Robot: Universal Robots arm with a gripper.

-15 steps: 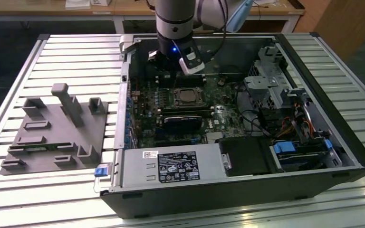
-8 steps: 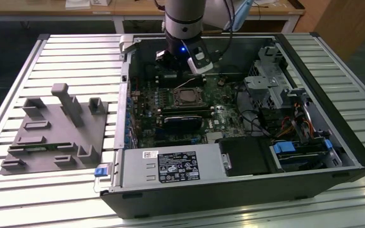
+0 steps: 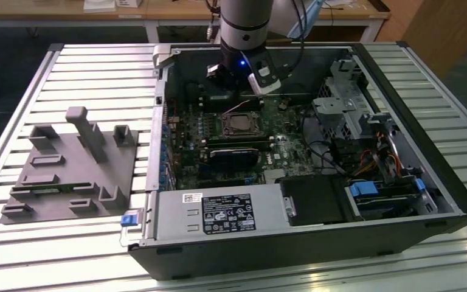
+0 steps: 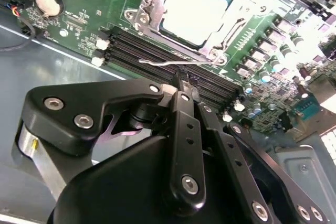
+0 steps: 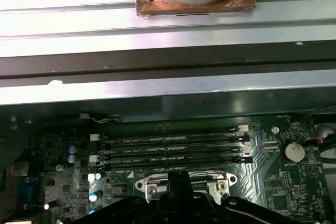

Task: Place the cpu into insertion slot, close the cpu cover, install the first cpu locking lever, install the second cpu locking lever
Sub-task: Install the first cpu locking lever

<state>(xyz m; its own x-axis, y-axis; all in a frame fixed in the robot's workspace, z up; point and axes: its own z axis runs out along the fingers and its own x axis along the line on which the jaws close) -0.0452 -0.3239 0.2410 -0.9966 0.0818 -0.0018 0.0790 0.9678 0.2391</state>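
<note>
Black bolted jaws closed; flat silver square cpu (image 4: 195,10).

- A green motherboard (image 5: 273,182) lies inside a dark case (image 5: 157,111), with four long black slots (image 5: 168,148) running along the case wall.
- A coin battery (image 5: 294,151) sits near one board edge and blue capacitors (image 5: 71,153) near the opposite edge.
- The black gripper (image 5: 176,182) overlaps a silver metal frame (image 5: 152,186) just beside the slots.

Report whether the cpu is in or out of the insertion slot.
In. In the second wrist view the cpu, silver top up, sits flat within the insertion slot on the motherboard.
</note>
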